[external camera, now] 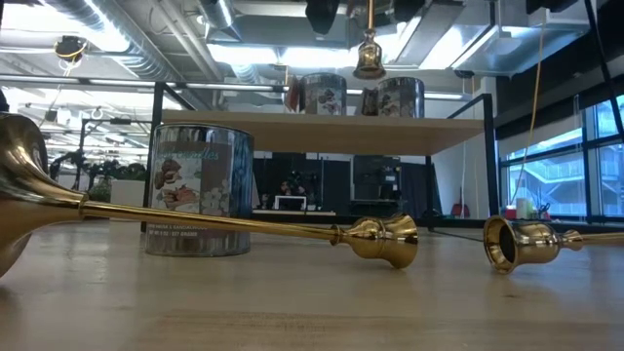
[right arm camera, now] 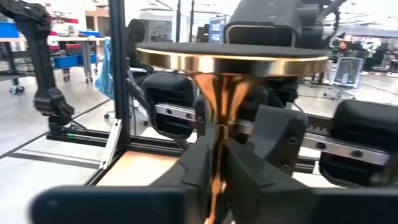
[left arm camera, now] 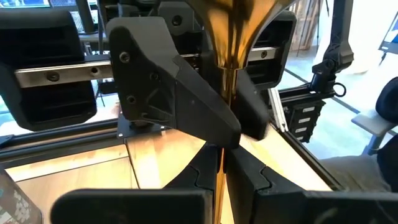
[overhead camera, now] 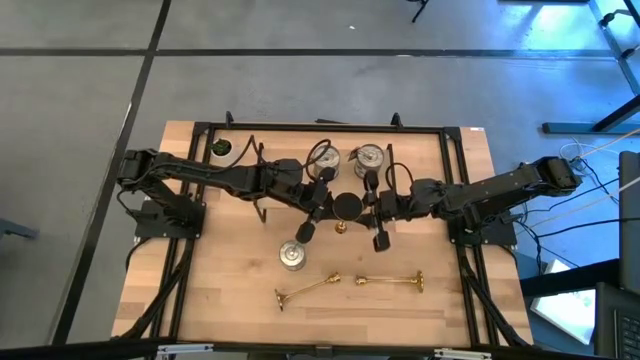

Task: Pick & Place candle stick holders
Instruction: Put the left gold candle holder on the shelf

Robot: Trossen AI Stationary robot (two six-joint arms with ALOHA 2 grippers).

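**Both grippers met on one raised brass stick at mid-table**

A brass stick (overhead camera: 346,208) hung upside down over the middle of the table (overhead camera: 440,300), its dark round disc up and its small cup end (external camera: 369,57) pointing down, clear of the wood. The left gripper (overhead camera: 318,207), reaching in from the left, was clamped shut on the stem, which ran straight between its fingers (left arm camera: 249,171) in the left wrist view. The right gripper (overhead camera: 375,208) came in from the right at the same spot; in its own view its fingers (right arm camera: 193,165) flanked the stem just below the disc (right arm camera: 231,55), closed on or nearly on it, though actual contact could not be made out.

Two more sticks lay flat near the table's near edge: one on the left (overhead camera: 305,290), angled, and one on the right (overhead camera: 388,281), their cup ends close together but apart. A silvery cup (overhead camera: 293,255) stood on the table just beyond the left one. Two more cups (overhead camera: 325,157) (overhead camera: 370,156) sat side by side on the black rack (overhead camera: 300,128) at the far side. A small potted plant (overhead camera: 220,150) stood at the far left corner.
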